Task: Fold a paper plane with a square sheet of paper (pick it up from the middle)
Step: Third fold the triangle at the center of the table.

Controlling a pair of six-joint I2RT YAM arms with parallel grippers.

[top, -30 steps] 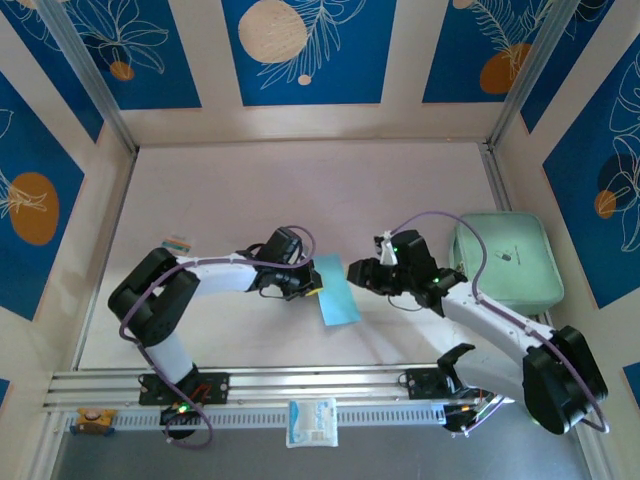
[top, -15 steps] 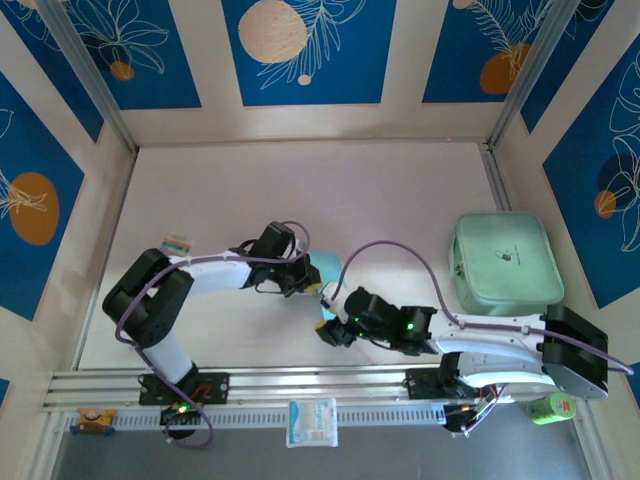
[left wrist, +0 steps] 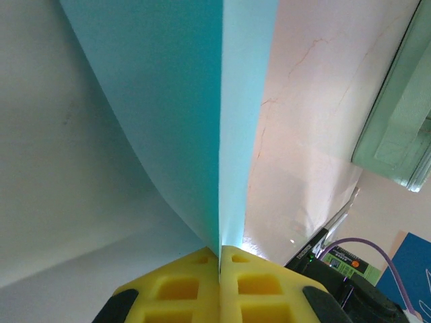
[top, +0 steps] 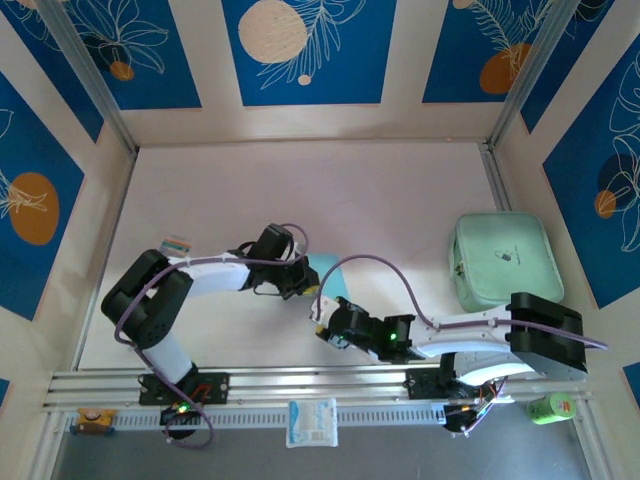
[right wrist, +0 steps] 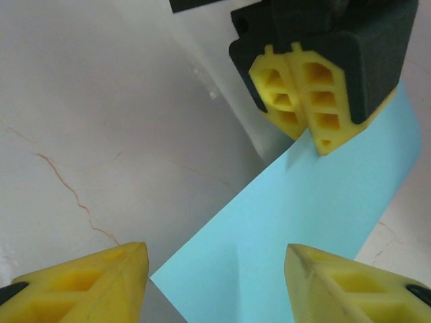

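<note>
Early fold: left hand (left wrist: 219, 259) is pinching the blue paper (left wrist: 182, 114) near the tabletop's (top: 400, 200) front edge, right hand (right wrist: 215, 282) is hanging open beside it; next likely needs squarely gripping the loose end

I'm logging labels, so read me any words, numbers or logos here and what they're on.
Nothing is legible.
Mint-green tray: small dark mark, too small to read.
White packet: blue print, blurred.
Green container: red label, unreadable.

Cyan square sheet of paper (right wrist: 296, 222); mint-green tray (top: 505, 262); yellow right gripper pads (right wrist: 87, 282).
</note>
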